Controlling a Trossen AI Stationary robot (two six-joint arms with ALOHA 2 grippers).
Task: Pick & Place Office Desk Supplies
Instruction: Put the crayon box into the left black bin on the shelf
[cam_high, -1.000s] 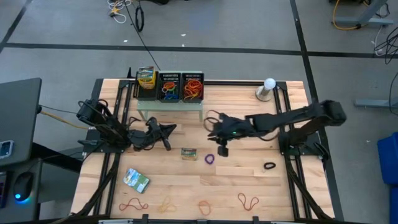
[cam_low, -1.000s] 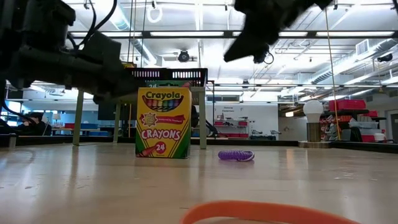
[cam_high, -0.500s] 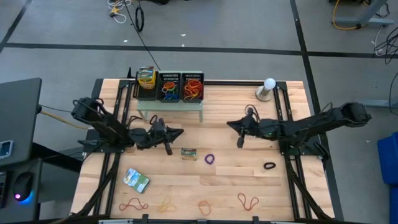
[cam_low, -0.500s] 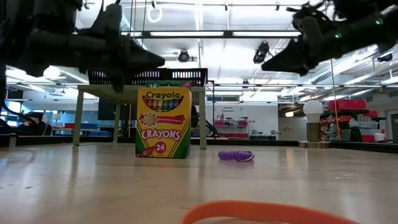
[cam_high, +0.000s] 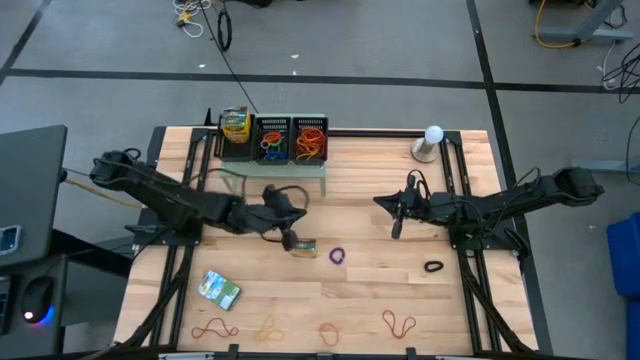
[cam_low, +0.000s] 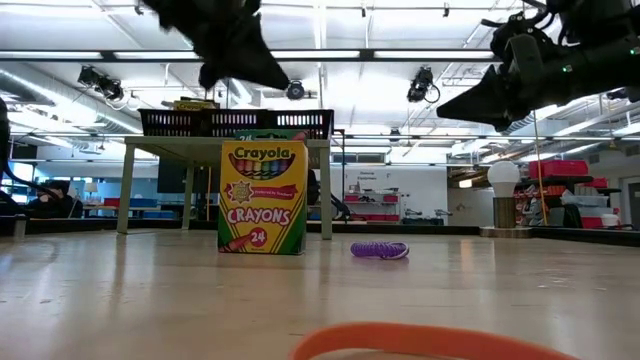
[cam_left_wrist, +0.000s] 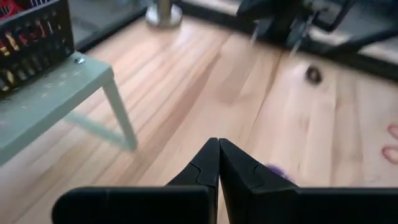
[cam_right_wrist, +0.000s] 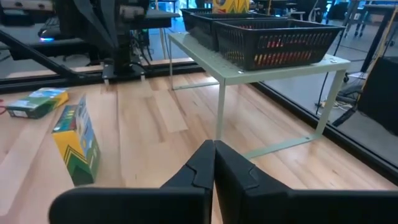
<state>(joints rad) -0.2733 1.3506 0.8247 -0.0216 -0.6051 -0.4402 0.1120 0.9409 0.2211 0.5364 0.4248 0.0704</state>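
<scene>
Rubber-band loops lie flat on the table: a purple one (cam_high: 337, 256) (cam_low: 380, 249), a black one (cam_high: 433, 267), and tan, orange and red ones along the near edge (cam_high: 215, 328) (cam_high: 400, 322). A green packet (cam_high: 220, 289) lies near left. A small Crayola box (cam_high: 303, 247) (cam_low: 263, 197) stands on its edge mid-table. My left gripper (cam_high: 292, 238) (cam_left_wrist: 218, 146) is shut, hovering above the box's left side. My right gripper (cam_high: 397, 226) (cam_right_wrist: 213, 148) is shut, raised right of centre, pointing at the shelf.
A pale-green perforated shelf (cam_high: 273, 172) stands at the far edge, carrying two black mesh trays (cam_high: 272, 140) (cam_high: 310, 140) filled with bands and a second crayon box (cam_high: 234, 125). A light bulb on a base (cam_high: 431, 140) stands far right. Bare wood lies between the arms.
My left gripper has reached toward the table's right and risen, ending above the Crayola box. My right gripper has drawn back from the table's middle toward the right edge. Nothing on the table has moved.
</scene>
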